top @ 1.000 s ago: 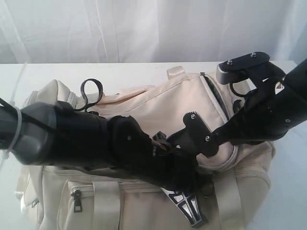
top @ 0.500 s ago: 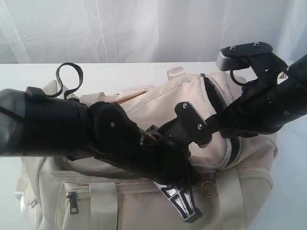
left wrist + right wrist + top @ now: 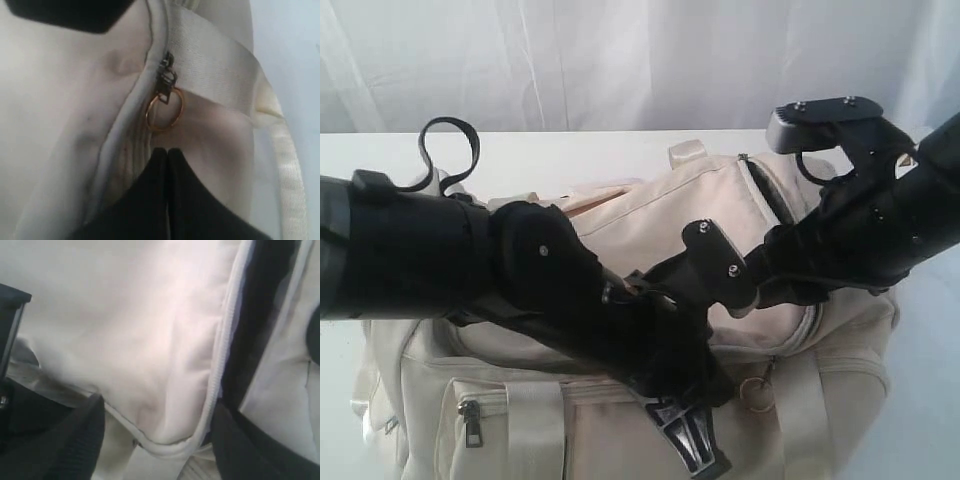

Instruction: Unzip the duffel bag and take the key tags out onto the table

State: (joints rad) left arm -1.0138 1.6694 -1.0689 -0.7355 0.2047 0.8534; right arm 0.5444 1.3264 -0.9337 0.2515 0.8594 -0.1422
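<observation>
The cream duffel bag (image 3: 650, 215) lies on the white table (image 3: 570, 150). A dark gap (image 3: 767, 197) shows where its top zipper has parted near the right end. The key tags are hidden. My left gripper (image 3: 166, 151) is shut with nothing in it, its tips on the bag's front just short of the zipper pull's gold ring (image 3: 164, 108). In the exterior view that ring (image 3: 756, 392) hangs right of the left gripper (image 3: 698, 455). My right gripper (image 3: 157, 440) stands open, straddling the corner of the bag's top flap (image 3: 170, 430) beside the dark opening (image 3: 260, 315).
Both arms cross over the bag's middle, the right arm (image 3: 880, 225) above the left arm (image 3: 470, 270). A front pocket zipper pull (image 3: 472, 420) hangs at lower left. A satin strap (image 3: 215, 70) runs past the ring. White curtain (image 3: 620, 60) closes the back.
The left arm has shifted, but its shut gripper has hardly moved at the bag's front. The right gripper has shifted slightly left over the flap; the zipper gap has widened.
</observation>
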